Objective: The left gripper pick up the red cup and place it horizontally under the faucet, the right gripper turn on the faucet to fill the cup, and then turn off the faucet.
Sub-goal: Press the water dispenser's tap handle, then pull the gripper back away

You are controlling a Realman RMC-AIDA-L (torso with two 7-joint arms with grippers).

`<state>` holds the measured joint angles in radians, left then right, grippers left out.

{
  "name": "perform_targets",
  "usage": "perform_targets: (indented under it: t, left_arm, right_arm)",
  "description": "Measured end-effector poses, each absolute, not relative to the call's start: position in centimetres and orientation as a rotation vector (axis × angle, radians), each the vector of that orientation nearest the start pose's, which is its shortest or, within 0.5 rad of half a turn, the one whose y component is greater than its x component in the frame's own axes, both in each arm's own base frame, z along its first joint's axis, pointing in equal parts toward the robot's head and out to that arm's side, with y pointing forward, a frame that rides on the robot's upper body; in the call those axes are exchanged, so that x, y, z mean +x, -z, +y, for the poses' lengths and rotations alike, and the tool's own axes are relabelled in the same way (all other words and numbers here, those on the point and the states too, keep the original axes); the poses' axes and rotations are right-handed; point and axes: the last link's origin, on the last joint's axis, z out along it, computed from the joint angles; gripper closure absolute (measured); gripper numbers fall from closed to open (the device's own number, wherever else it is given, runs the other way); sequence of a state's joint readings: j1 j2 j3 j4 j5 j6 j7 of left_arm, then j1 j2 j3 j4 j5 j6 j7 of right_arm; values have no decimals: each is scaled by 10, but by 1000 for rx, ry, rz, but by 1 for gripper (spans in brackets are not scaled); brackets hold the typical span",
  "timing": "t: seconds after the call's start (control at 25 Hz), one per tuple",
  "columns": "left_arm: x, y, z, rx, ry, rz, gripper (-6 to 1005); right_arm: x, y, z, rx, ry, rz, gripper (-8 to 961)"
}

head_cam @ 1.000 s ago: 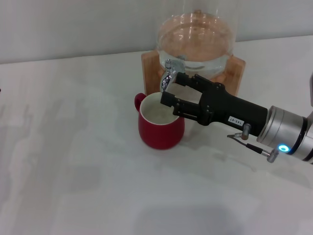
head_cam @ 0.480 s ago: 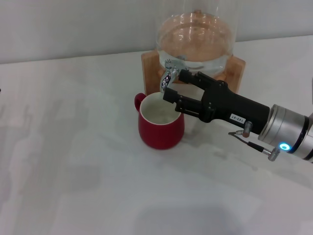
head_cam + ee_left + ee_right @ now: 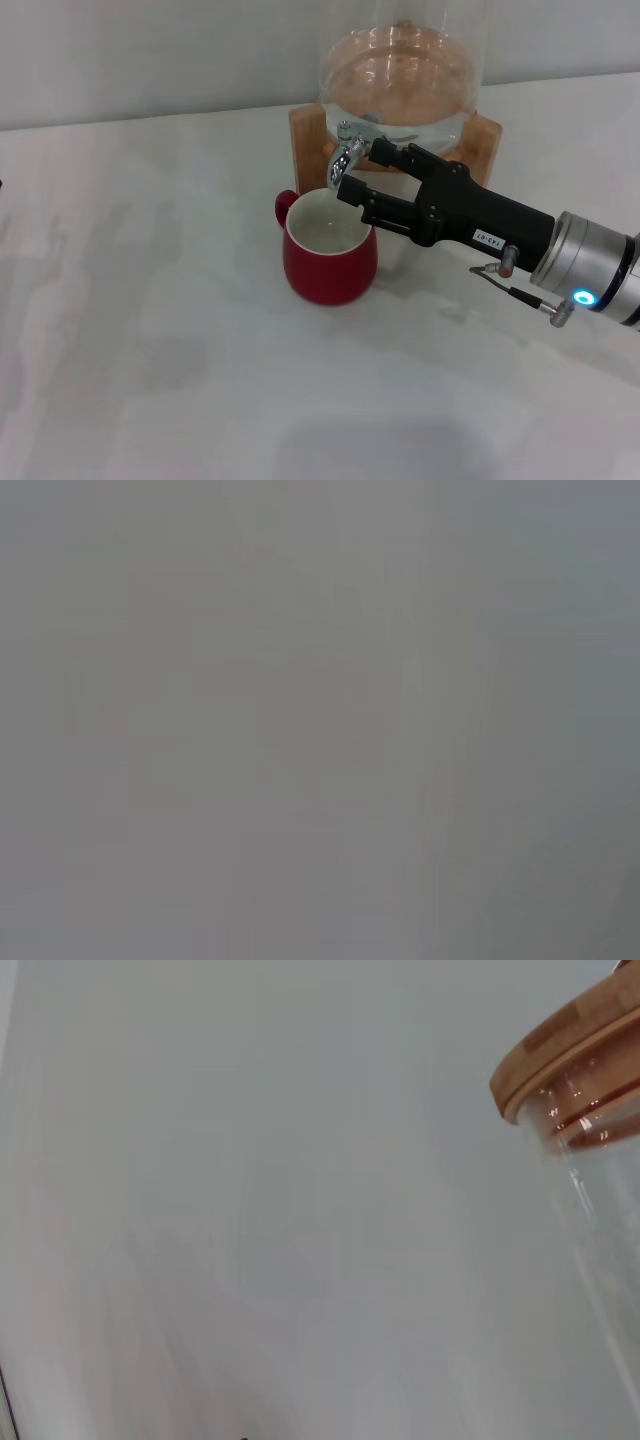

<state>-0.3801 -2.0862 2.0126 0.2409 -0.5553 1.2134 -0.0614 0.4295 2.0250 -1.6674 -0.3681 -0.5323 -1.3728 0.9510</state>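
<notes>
1. The red cup (image 3: 329, 252) stands upright on the white table (image 3: 150, 350), directly below the downturned spout of the faucet (image 3: 347, 150). Its small handle points toward the robot's left and away from the robot.

2. The faucet is a small chrome spigot on the front of a clear glass dispenser (image 3: 400, 80), which sits on a wooden stand (image 3: 480, 150).

3. The right gripper (image 3: 360, 172) reaches in from the robot's right, its long black body angled over the cup's rim. Its two slender fingers are spread apart, one high beside the faucet's lever and one lower near the spout, and the spigot sits just beyond their tips.

4. The left gripper is not in view; its wrist view shows only a blank grey field.

5. The step in hand appears to be working the lever. Whether water is flowing cannot be told.

6. To do it well, the fingers should bear on the lever alone, moving gently so the dispenser does not shift on its stand.

7. The lower finger should stay clear of the cup's rim, so the cup is not nudged out from under the spout.
</notes>
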Motion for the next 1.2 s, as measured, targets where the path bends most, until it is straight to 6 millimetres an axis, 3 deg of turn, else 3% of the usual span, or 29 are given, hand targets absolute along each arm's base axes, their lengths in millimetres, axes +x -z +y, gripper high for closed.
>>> perform_targets:
  t: [0.76,1.2]
  left_arm:
    - [-314,5,328,-1571,718,-400,399]
    - [-316,5,327,-1572,711,-402,399]
  right_arm:
    - [242,30,318,-2264,-1276,606,80]
    - [248,24,303,-2265,-1334,600,80]
